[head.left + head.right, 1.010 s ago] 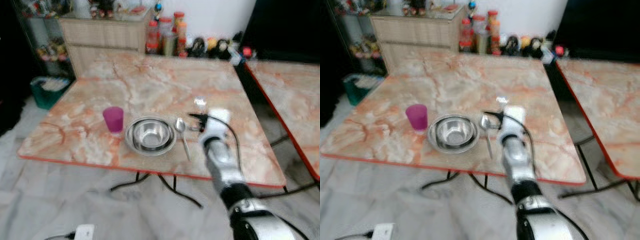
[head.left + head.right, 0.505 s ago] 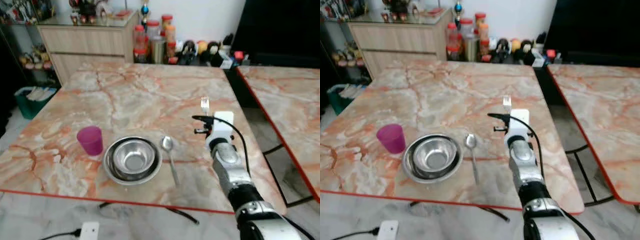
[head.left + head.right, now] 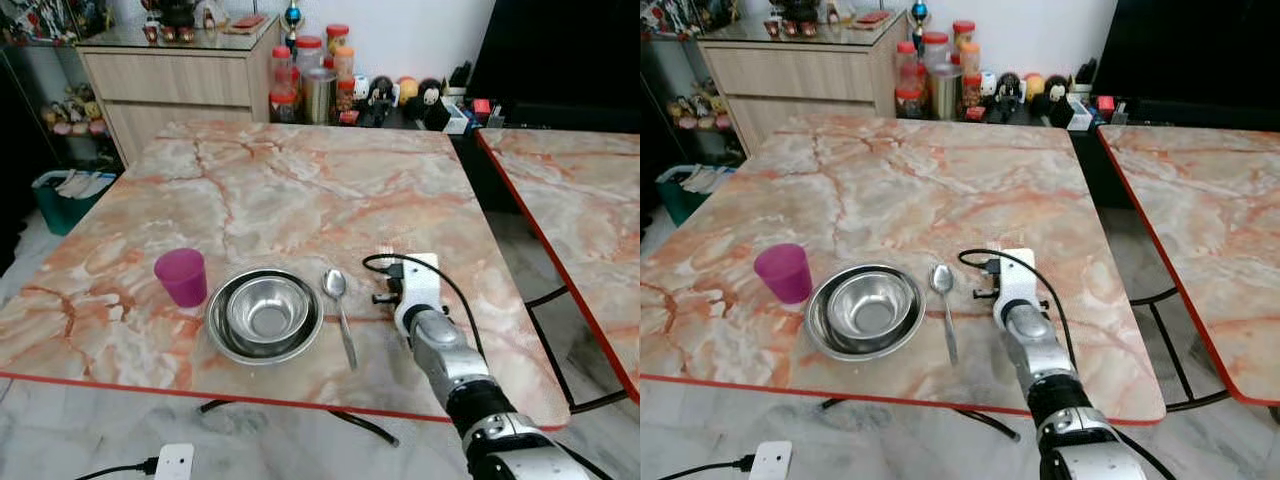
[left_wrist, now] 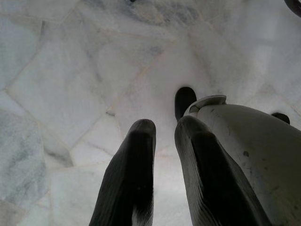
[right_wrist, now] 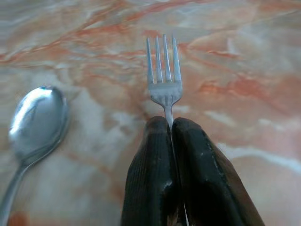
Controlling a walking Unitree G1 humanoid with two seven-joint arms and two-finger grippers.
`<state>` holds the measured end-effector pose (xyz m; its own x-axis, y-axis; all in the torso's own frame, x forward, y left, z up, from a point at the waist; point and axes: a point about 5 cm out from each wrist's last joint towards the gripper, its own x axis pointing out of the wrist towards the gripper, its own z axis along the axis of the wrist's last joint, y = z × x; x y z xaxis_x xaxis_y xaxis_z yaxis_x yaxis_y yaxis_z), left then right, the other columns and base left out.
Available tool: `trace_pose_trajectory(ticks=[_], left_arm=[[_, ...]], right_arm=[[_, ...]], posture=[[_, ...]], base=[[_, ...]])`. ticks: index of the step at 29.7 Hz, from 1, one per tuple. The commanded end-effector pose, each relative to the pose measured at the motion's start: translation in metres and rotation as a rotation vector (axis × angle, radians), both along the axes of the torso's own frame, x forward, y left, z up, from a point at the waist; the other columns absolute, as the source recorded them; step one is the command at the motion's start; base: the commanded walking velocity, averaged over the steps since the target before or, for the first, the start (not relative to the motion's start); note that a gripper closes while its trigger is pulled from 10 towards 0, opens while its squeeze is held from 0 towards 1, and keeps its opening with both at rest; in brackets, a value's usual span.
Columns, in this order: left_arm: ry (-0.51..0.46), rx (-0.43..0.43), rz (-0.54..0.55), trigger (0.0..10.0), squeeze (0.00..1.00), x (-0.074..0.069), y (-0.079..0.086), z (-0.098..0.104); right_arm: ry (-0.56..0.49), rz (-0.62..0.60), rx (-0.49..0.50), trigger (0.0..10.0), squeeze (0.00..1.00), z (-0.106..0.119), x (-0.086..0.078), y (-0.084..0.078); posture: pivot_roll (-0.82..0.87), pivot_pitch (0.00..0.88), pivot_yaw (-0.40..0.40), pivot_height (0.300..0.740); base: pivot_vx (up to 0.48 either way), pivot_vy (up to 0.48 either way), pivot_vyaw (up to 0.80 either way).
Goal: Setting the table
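Note:
On the marble table (image 3: 300, 190) stand a purple cup (image 3: 181, 277) and, right of it, a steel bowl (image 3: 265, 315). A spoon (image 3: 340, 310) lies just right of the bowl, bowl end away from me. My right gripper (image 5: 171, 125) is shut on a silver fork's (image 5: 164, 77) handle, with the tines pointing away low over the table, a little right of the spoon (image 5: 35, 117). From my head, the white wrist block (image 3: 417, 285) hides the fork. My left gripper (image 4: 164, 129) hangs over the white floor beside my leg, its fingers a narrow gap apart with nothing between them.
Jars and bottles (image 3: 315, 85) stand beyond the table's far edge, right of a wooden cabinet (image 3: 180, 75). A second marble table (image 3: 580, 190) stands to the right across a gap. A teal basket (image 3: 65, 195) sits on the floor at left, a power strip (image 3: 175, 462) at the front.
The camera has shifted. My right arm has come down and nearer, lowering the fork from about level beyond the wrist to low over the table beside the spoon.

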<state>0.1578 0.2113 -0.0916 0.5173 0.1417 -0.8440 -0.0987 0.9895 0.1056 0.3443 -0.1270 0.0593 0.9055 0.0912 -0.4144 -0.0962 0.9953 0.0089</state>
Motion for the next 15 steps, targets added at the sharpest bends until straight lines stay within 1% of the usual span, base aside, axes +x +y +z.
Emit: trace_pose_trajectory(ticks=[1, 5, 8, 11, 13, 15], left_arm=[[0.021, -0.003, 0.000, 10.0, 0.00, -0.005, 0.000, -0.002], [0.020, -0.003, 0.002, 10.0, 0.00, -0.005, 0.000, -0.002], [0.021, -0.002, 0.001, 10.0, 0.00, -0.005, 0.000, -0.002], [0.022, -0.003, -0.001, 10.0, 0.00, -0.005, 0.000, -0.002], [0.022, -0.004, -0.003, 10.0, 0.00, -0.005, 0.000, -0.002], [0.022, -0.004, -0.003, 10.0, 0.00, -0.005, 0.000, -0.002]], right_arm=[[-0.021, -0.001, 0.012, 10.0, 0.00, 0.007, 0.003, 0.000], [-0.031, 0.004, 0.029, 10.0, 0.00, 0.014, 0.005, 0.004], [-0.033, 0.026, 0.030, 10.0, 0.00, 0.015, 0.004, 0.007], [-0.018, 0.054, 0.032, 10.0, 0.00, 0.010, 0.001, 0.009], [0.014, 0.097, 0.037, 10.0, 0.00, 0.004, -0.002, 0.013], [0.019, 0.101, 0.025, 10.0, 0.00, 0.002, -0.002, 0.014]], posture=[[0.08, 0.000, -0.031, 0.728], [0.08, 0.000, -0.035, 0.728], [0.08, 0.000, -0.035, 0.728], [0.08, 0.000, -0.034, 0.728], [0.08, 0.000, -0.036, 0.728], [0.08, 0.000, -0.038, 0.728]], base=[[0.000, 0.000, 0.00], [0.000, 0.000, 0.00], [0.000, 0.000, 0.00], [0.000, 0.000, 0.00], [0.000, 0.000, 0.00], [0.000, 0.000, 0.00]])
